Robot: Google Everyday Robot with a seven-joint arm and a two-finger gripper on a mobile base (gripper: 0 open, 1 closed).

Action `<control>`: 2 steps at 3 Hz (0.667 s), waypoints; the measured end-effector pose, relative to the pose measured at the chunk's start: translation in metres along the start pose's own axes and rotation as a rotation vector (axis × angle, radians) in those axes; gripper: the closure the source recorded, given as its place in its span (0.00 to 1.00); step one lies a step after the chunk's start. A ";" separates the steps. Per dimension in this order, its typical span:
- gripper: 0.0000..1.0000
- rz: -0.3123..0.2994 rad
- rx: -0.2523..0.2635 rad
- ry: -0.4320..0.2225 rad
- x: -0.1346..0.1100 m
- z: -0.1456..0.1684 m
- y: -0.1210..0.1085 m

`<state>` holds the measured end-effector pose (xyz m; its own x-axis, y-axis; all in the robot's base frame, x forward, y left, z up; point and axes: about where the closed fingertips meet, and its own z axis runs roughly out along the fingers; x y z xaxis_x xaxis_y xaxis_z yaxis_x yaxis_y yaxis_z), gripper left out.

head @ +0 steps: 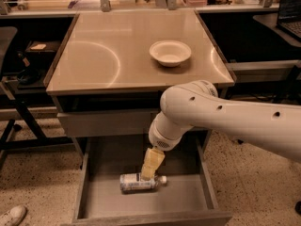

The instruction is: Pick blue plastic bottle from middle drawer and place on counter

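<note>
Tool [147, 175] over the blue plastic bottle [134, 183]
I hold it low inside the middle drawer [181, 197] for the pickup; its grip I cannot tell.

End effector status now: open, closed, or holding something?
The end effector is down in the middle drawer, right at the blue plastic bottle; open, closed or holding cannot be told.

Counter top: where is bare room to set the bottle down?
The counter is bare left of the bowl and along its front edge. Crowded only around the bowl, right rear. The gripper is down in the middle drawer, at the blue plastic bottle.
</note>
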<state>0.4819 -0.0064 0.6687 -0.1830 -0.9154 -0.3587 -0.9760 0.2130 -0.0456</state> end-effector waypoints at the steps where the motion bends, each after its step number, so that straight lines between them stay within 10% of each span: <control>1: 0.00 -0.005 -0.004 -0.019 0.002 0.007 0.004; 2: 0.00 0.005 -0.042 -0.027 0.015 0.054 0.012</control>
<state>0.4735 0.0006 0.6127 -0.1854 -0.9047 -0.3836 -0.9793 0.2025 -0.0044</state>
